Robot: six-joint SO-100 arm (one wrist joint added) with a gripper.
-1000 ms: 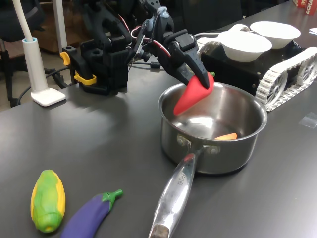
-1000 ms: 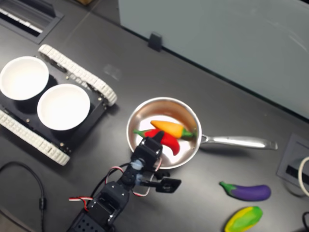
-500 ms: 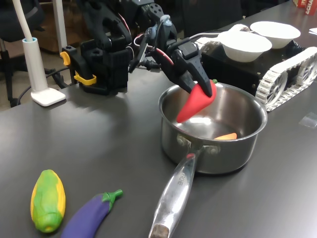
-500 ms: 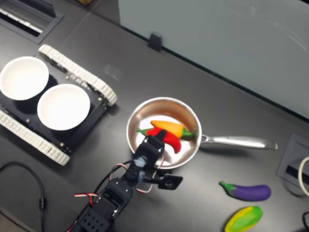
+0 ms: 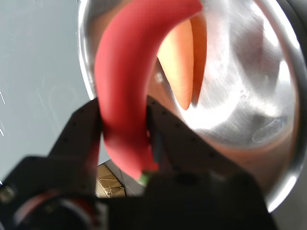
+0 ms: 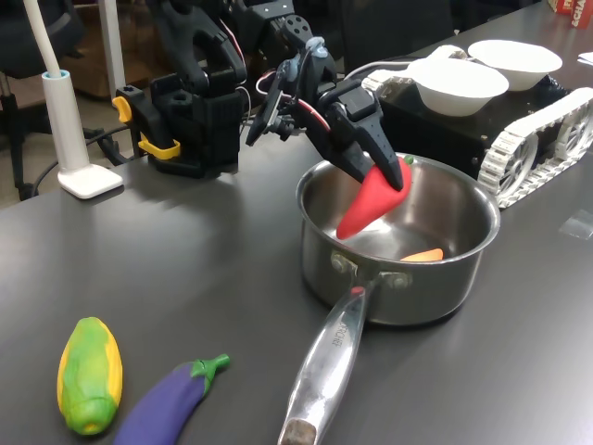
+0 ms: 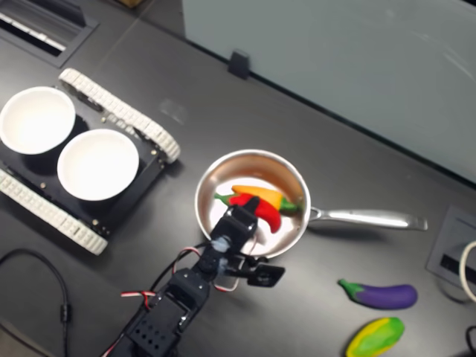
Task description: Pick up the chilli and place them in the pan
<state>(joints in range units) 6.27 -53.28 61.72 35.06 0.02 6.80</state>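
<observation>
The chilli (image 6: pixel 373 198) looks light, smooth and likely slippery, best gripped at its thick stem end. At the centre of the first exterior view the tool (image 6: pixel 382 167) is pinched on that end, the chilli hanging tip-down inside the pan (image 6: pixel 463 269) above an orange piece (image 6: pixel 422 255).

The black jaws are clamped on the stem end of the chilli (image 5: pixel 125 86) — one jaw pressed against each flank, a scrap of green stem just showing behind them. From the grip the smooth red body curves out ahead of the jaws and over the open mouth of the pan (image 5: pixel 268 120), whose shiny steel floor and wall gleam with bright reflections beyond it. An orange pepper (image 5: pixel 184 62) lies inside the pan just past the chilli, its pointed tip aimed back toward the jaws — outside the rim, a pale grey surface (image 5: pixel 38 72) shows.
</observation>
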